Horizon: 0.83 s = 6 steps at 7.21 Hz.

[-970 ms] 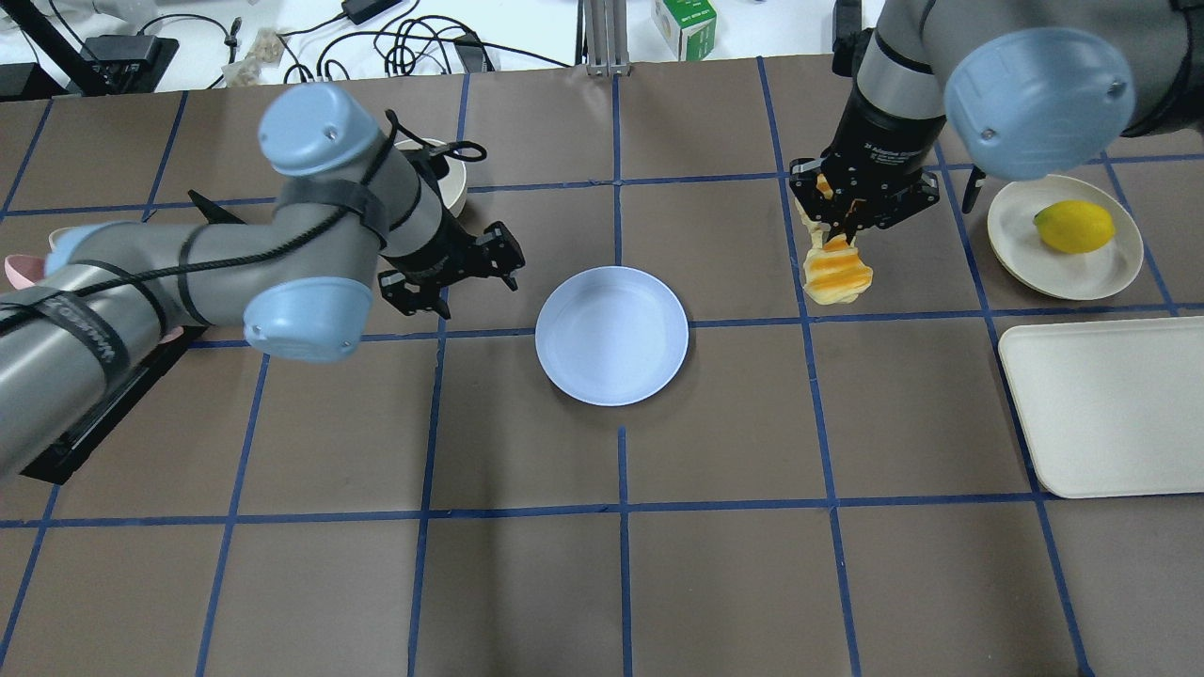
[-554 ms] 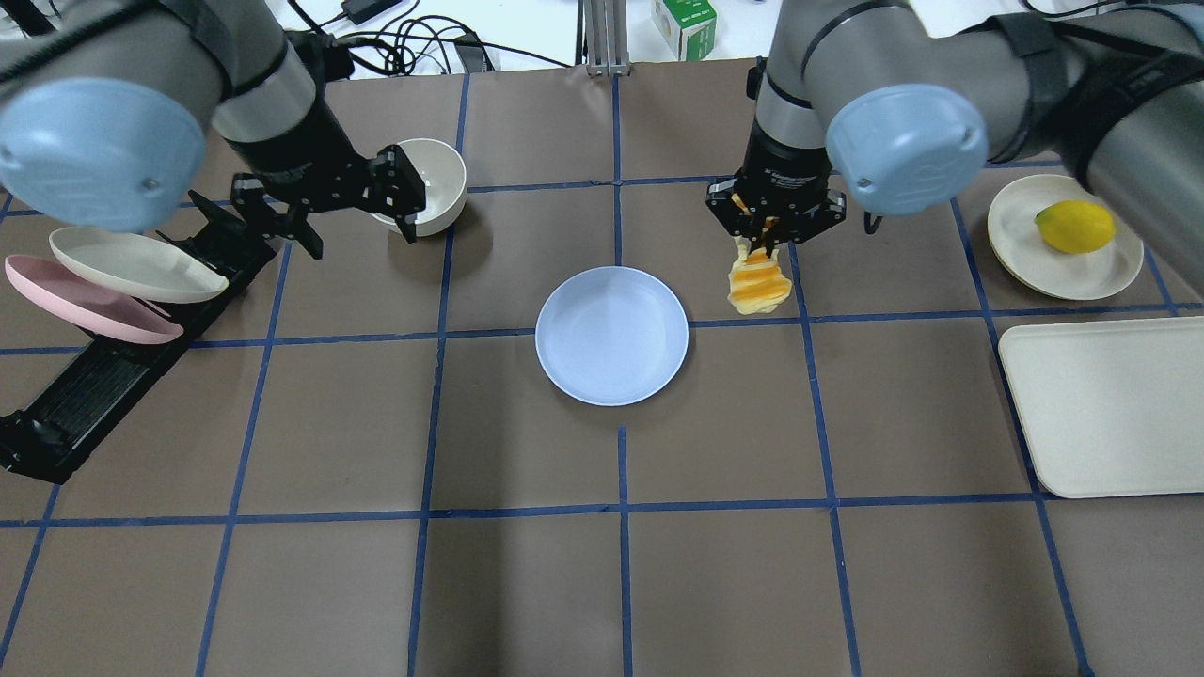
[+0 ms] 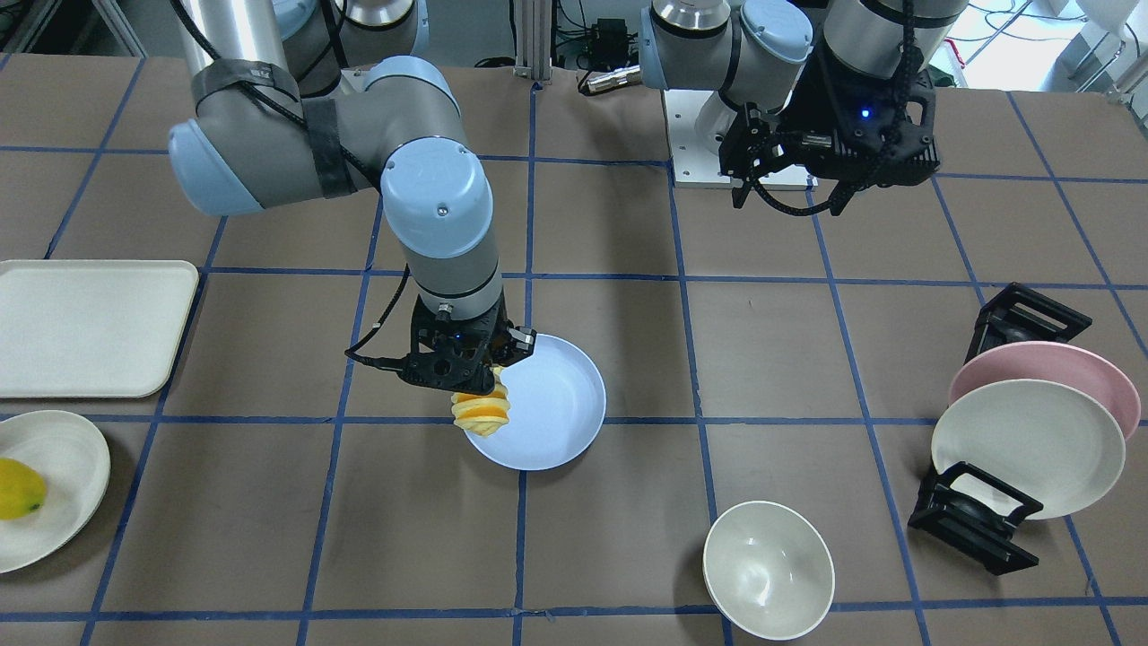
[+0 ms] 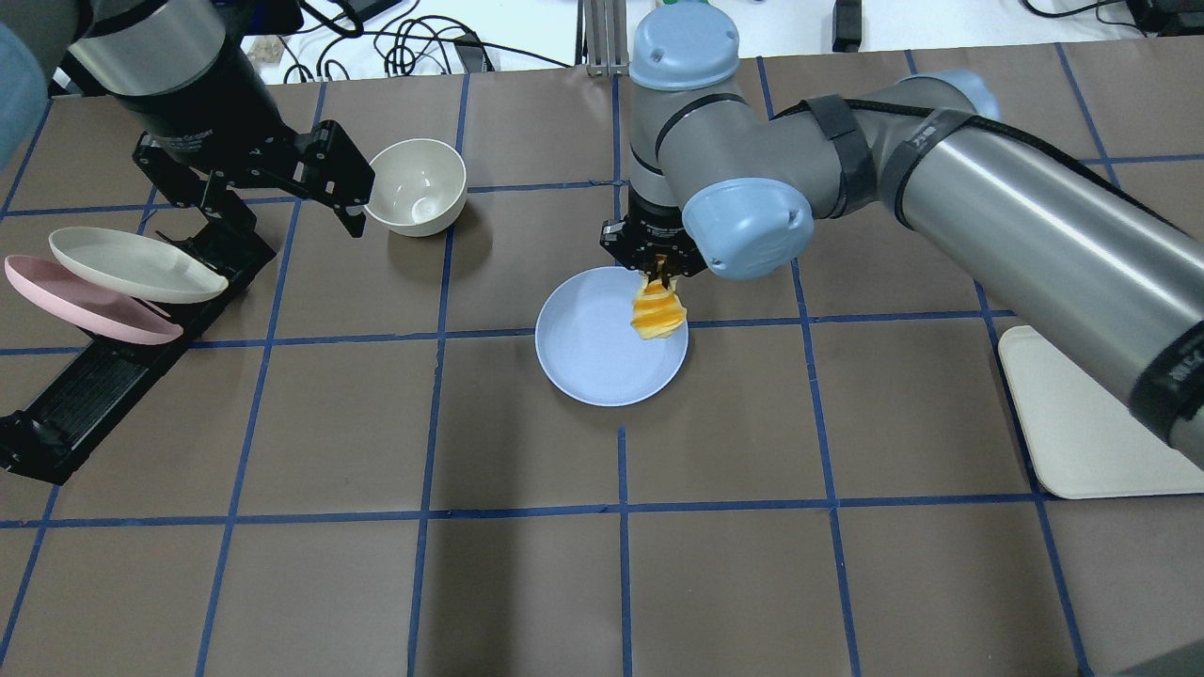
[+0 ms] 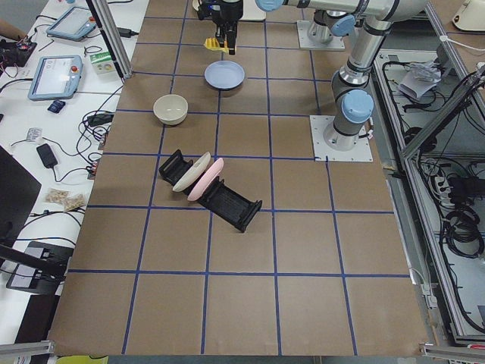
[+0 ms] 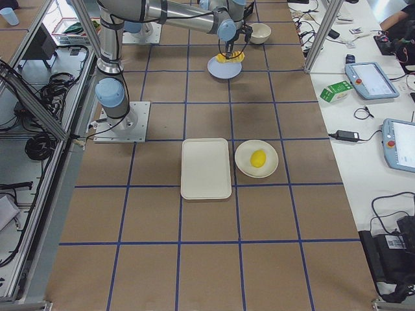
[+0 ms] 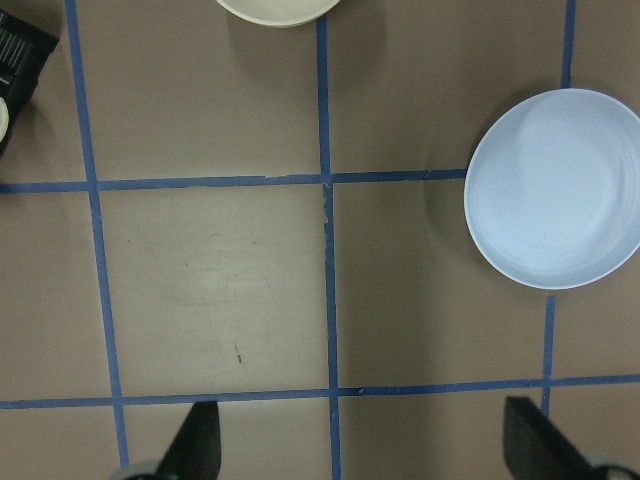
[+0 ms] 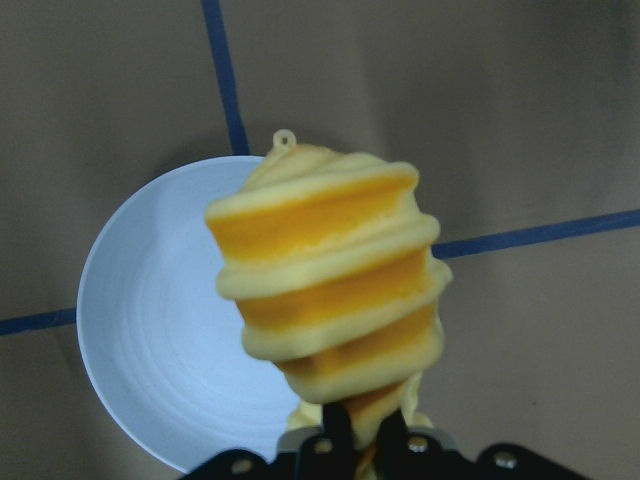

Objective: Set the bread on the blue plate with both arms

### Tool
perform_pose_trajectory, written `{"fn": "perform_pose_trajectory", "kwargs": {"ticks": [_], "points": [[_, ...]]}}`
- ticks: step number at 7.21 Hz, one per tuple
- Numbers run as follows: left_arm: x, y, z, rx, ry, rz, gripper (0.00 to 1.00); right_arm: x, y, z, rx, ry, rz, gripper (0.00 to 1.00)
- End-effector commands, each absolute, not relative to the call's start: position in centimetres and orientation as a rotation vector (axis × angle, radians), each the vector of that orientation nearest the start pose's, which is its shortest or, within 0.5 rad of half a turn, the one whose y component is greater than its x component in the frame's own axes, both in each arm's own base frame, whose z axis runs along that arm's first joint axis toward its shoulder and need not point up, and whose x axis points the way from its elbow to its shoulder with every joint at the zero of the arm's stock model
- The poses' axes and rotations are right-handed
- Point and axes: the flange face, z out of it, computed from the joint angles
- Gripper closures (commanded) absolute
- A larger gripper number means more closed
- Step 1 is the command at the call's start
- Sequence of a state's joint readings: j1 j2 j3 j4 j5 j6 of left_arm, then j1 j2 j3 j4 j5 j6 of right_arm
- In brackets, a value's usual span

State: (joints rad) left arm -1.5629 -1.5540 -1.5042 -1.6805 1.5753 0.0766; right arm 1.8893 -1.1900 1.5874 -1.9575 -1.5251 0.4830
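While the bread is not yet down, most of the carrying looks done to me. Across the table [image 4: 752, 583], my right arm [image 4: 988, 207] reaches in to the blue plate [image 4: 583, 357]. The left arm [image 4: 160, 56] stands well apart from that plate, out by the cream bowl [image 4: 419, 183]. The bread [image 4: 657, 312] hangs end-down over the plate's rim on the right arm's side, above it rather than resting, as far as I can judge. The right pincer [image 4: 661, 278] is clenched on the loaf's upper end. The left pincer [image 7: 365, 448] is spread wide, holding nothing. What is left, I reckon: shift inward over the plate's middle, lower, let go.
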Motion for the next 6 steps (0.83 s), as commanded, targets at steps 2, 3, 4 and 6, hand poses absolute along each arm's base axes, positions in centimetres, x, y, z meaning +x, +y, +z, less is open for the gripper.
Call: {"fn": "perform_pose_trajectory", "kwargs": {"ticks": [2, 3, 4, 6], "points": [[-12.7, -47.8, 50.8, 0.165, 3.102, 0.063, 0.0, 36.5, -53.8, 26.1, 0.206, 3.094, 0.069, 1.0], [-12.7, -47.7, 50.8, 0.17, 3.102, 0.063, 0.0, 36.9, -53.9, 24.4, 0.207, 3.104, 0.104, 1.0], [-12.7, -47.8, 50.8, 0.175, 3.102, 0.063, 0.0, 37.1, -54.1, 23.8, 0.222, 3.106, 0.115, 1.0], [-12.7, -47.7, 50.7, 0.168, 3.102, 0.065, 0.0, 37.2, -54.0, 22.6, 0.252, 3.111, 0.145, 1.0]]}}
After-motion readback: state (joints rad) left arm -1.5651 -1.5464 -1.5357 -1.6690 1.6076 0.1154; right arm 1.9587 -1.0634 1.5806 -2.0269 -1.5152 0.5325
